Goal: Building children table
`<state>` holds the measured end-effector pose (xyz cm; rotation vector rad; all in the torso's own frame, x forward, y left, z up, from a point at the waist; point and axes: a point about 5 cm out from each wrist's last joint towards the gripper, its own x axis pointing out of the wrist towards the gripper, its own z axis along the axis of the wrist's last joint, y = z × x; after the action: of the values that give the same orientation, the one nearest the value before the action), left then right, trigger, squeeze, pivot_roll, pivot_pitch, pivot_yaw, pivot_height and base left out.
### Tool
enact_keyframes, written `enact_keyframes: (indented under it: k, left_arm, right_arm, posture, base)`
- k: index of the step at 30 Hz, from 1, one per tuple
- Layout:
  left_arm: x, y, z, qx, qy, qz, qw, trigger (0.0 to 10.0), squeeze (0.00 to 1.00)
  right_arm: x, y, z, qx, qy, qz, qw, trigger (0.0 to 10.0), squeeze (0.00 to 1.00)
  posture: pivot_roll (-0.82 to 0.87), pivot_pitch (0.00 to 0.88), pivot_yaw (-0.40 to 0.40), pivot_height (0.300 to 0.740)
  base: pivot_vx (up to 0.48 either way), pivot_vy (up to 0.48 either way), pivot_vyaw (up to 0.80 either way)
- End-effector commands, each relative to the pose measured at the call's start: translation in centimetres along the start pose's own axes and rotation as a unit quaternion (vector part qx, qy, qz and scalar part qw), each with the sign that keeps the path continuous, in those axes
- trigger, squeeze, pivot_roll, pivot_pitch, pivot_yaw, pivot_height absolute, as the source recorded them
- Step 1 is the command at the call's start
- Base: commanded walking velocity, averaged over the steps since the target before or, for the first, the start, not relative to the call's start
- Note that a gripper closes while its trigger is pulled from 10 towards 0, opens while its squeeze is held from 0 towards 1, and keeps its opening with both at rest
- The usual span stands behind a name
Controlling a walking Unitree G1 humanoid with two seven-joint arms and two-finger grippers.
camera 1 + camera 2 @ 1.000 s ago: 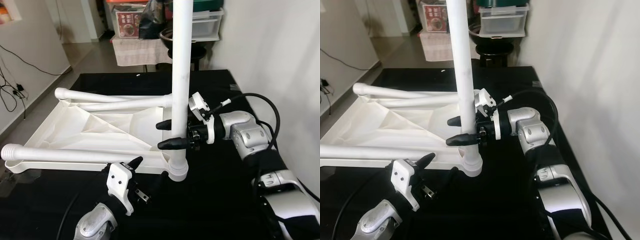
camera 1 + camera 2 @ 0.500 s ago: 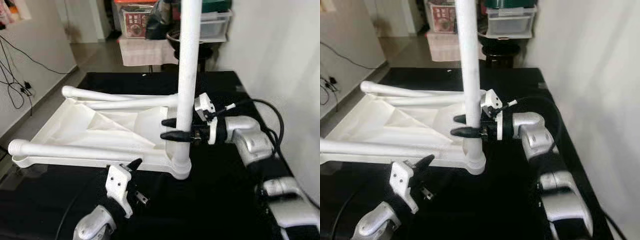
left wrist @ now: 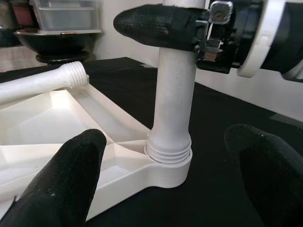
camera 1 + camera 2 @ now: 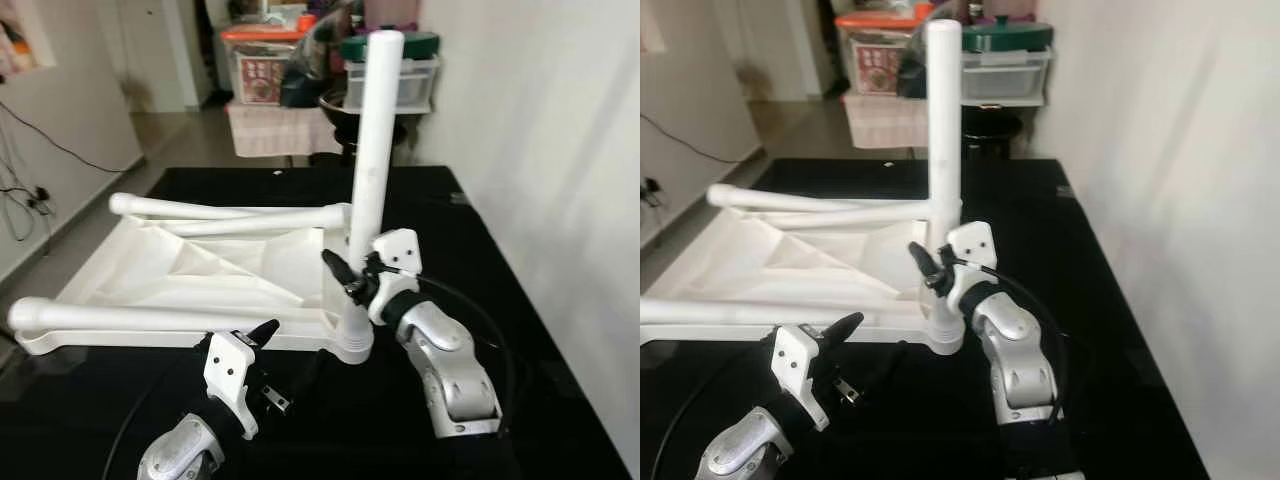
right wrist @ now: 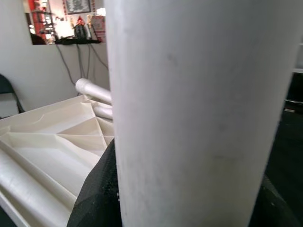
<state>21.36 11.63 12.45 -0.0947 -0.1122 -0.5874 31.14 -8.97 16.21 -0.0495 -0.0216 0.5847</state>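
Now right gripper (image 4: 352, 282) lower on upright leg (image 4: 374, 150)

An upright leg (image 4: 375, 150) stands in the tabletop's (image 4: 180, 270) near right corner, three legs (image 4: 200, 215) lying across it.

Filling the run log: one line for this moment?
right gripper: shut on upright leg | leg: in tabletop corner socket | left gripper: open, near socket

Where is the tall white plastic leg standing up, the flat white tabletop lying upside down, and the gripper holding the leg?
tall white plastic leg (image 4: 375, 140), left eye view, on its upper shaft.
flat white upside-down tabletop (image 4: 160, 275), left eye view, on its ribbed underside.
right gripper (image 4: 350, 278), left eye view, between its fingertips at the leg.
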Motion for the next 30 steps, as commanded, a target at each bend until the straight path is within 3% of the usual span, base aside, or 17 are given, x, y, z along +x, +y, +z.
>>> enact_keyframes:
  k: [1,2,3,4,7,8,10,11,12,13,14,15,20,23,27,28,30]
  left_arm:
    - [-0.4,0.4,0.0,0.005,0.005,0.011,1.0,10.0,0.0]
    - [-0.4,0.4,0.0,0.005,0.005,0.011,1.0,10.0,0.0]
    - [-0.4,0.5,0.1,0.006,0.004,0.016,1.0,10.0,0.0]
    - [-0.4,0.5,0.1,0.003,0.005,0.014,1.0,10.0,0.0]
    - [-0.4,0.5,0.1,-0.001,0.007,0.009,1.0,10.0,0.0]
    - [-0.3,0.4,0.0,-0.002,0.008,0.007,1.0,10.0,0.0]
    - [-0.2,0.3,0.0,-0.002,0.008,0.006,1.0,10.0,0.0]
    - [-0.2,0.3,0.0,-0.002,0.008,0.006,1.0,10.0,0.0]
    - [-0.1,0.2,0.0,-0.003,0.007,0.006,1.0,10.0,0.0]
    - [-0.1,0.2,0.0,-0.003,0.007,0.006,1.0,10.0,0.0]
    - [0.0,0.2,-0.1,-0.004,0.007,0.006,1.0,10.0,0.0]
    - [0.2,0.0,-0.2,-0.005,0.006,0.006,1.0,10.0,0.0]
    - [0.3,-0.1,-0.2,-0.005,0.005,0.007,1.0,10.0,0.0]
    - [0.3,-0.2,-0.3,-0.004,0.005,0.009,1.0,10.0,0.0]
    - [0.3,-0.2,-0.3,-0.003,0.006,0.009,1.0,10.0,0.0]
    - [0.3,-0.2,-0.3,-0.003,0.006,0.01,1.0,10.0,0.0]
    - [0.3,-0.3,-0.3,-0.002,0.007,0.01,1.0,10.0,0.0]
  right_arm:
    - [-0.9,0.5,-4.7,0.02,0.115,-0.003,0.993,1.5,0.0]
    - [-0.9,0.5,-4.7,0.02,0.115,-0.003,0.993,1.5,0.0]
    - [-0.8,0.6,-4.3,0.022,0.114,0.001,0.993,10.0,0.0]
    - [-0.4,0.7,-3.6,0.018,0.106,0.012,0.994,10.0,1.0]
    - [0.7,0.5,-2.0,0.012,0.077,0.056,0.995,10.0,1.0]
    - [1.3,0.6,-0.8,0.002,0.049,0.104,0.993,10.0,1.0]
    - [1.5,0.8,1.2,-0.022,0.007,0.207,0.978,10.0,1.0]
    - [1.5,0.8,1.2,-0.022,0.007,0.207,0.978,10.0,1.0]
    - [1.4,0.5,2.1,-0.042,-0.004,0.263,0.964,10.0,1.0]
    - [1.4,0.5,2.1,-0.042,-0.004,0.263,0.964,10.0,1.0]
    - [1.4,-0.2,2.5,-0.076,0.004,0.304,0.95,10.0,1.0]
    - [2.0,-2.1,3.0,-0.121,0.034,0.342,0.931,10.0,0.0]
    - [2.5,-3.0,3.4,-0.13,0.054,0.357,0.923,10.0,0.0]
    - [3.8,-3.3,5.4,-0.121,0.055,0.397,0.908,10.0,0.0]
    - [4.4,-3.2,6.6,-0.109,0.041,0.411,0.904,10.0,0.0]
    - [4.7,-3.2,7.2,-0.107,0.038,0.418,0.901,0.0,0.0]
    - [4.7,-3.4,7.6,-0.111,0.04,0.438,0.891,0.0,0.0]
  posture:
    - [0.03,0.054,0.016,0.74]
    - [0.03,0.054,0.016,0.74]
    - [0.03,0.057,0.016,0.74]
    - [0.03,0.059,0.011,0.74]
    - [0.04,0.056,0.007,0.74]
    - [0.04,0.054,0.001,0.74]
    - [0.04,0.054,-0.004,0.74]
    - [0.04,0.054,-0.004,0.74]
    - [0.04,0.051,-0.015,0.74]
    - [0.04,0.051,-0.015,0.74]
    - [0.04,0.048,-0.024,0.74]
    - [0.06,0.042,-0.04,0.74]
    - [0.07,0.038,-0.048,0.74]
    - [0.08,0.035,-0.051,0.74]
    - [0.08,0.031,-0.051,0.74]
    - [0.09,0.03,-0.051,0.74]
    - [0.09,0.031,-0.052,0.74]
  base:
    - [0.0,0.0,0.0]
    - [0.0,0.0,0.0]
    - [0.0,0.0,0.0]
    - [0.0,0.0,0.0]
    - [0.0,0.0,0.0]
    - [0.0,0.0,0.0]
    - [0.0,0.0,0.0]
    - [0.0,0.0,0.0]
    - [0.0,0.0,0.0]
    - [0.0,0.0,0.0]
    - [0.0,0.0,0.0]
    - [0.0,0.0,0.0]
    - [0.0,0.0,0.0]
    - [0.0,0.0,0.0]
    - [0.0,0.0,0.0]
    - [0.0,0.0,0.0]
    - [0.0,0.0,0.0]
